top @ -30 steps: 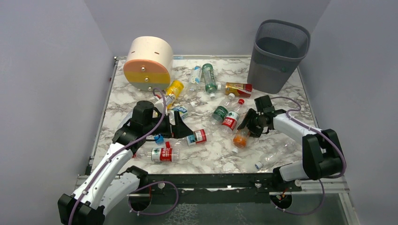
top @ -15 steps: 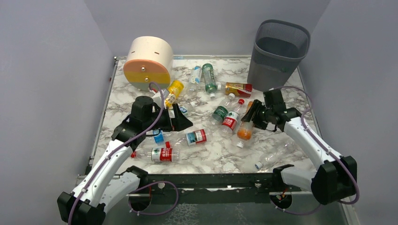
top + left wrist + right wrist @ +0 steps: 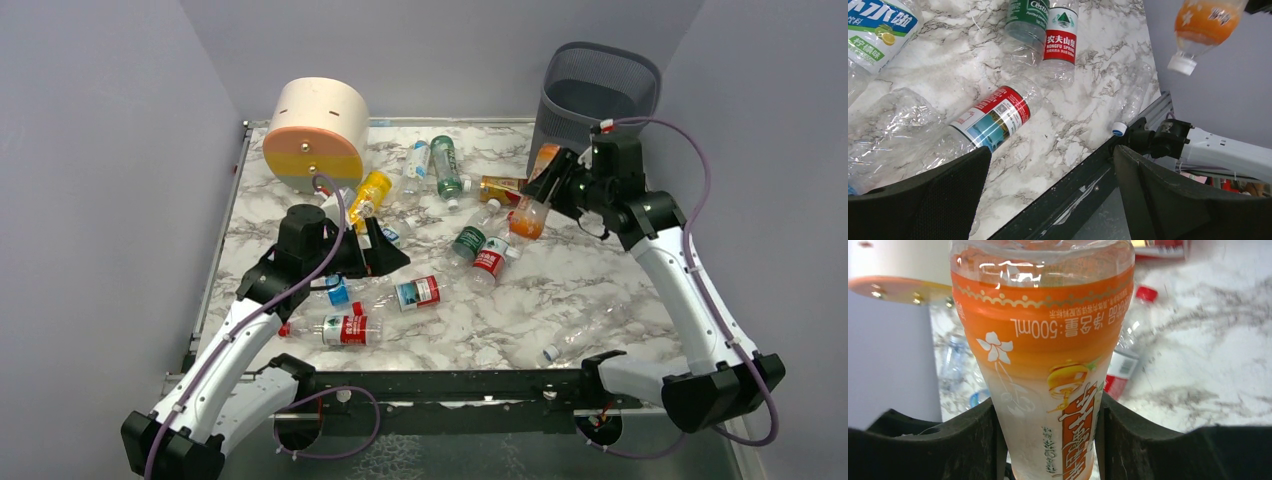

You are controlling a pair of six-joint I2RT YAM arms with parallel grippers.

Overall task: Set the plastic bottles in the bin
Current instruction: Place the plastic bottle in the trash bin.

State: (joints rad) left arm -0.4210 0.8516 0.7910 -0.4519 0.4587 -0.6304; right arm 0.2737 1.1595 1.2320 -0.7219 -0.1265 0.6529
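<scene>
Plastic bottles, scattered lot: we count about ten lying on the marble table (image 3: 600,280), and one more up in the air.

Held item: orange bottle (image 3: 531,205), clear towards the cap, white cap pointing down, body tilted. We find it clamped about its middle between the fingers of the right gripper (image 3: 557,182), lifted clear of the table. In the top view it shows against the near-left wall of the bin (image 3: 575,105), outside it.

Bin: dark grey mesh, upright at the far right corner.

Lying, far centre: yellow bottle (image 3: 370,192), pale-labelled bottle (image 3: 415,160), green bottle (image 3: 445,168), red-and-yellow bottle (image 3: 507,188).

Lying, centre: green-labelled bottle (image 3: 468,240) and red-labelled bottle (image 3: 490,258), side by side and touching.

Lying, near edge: crumpled clear bottle (image 3: 585,330) on the right, long red-labelled bottle (image 3: 345,328) on the left.

Left gripper (image 3: 380,252): fingers spread wide, gripping nothing, low over the left-centre of the table. Its wrist view shows us a red-and-blue labelled bottle (image 3: 990,117) just ahead of the fingers.

Other: round drawer unit (image 3: 315,135), far left.
</scene>
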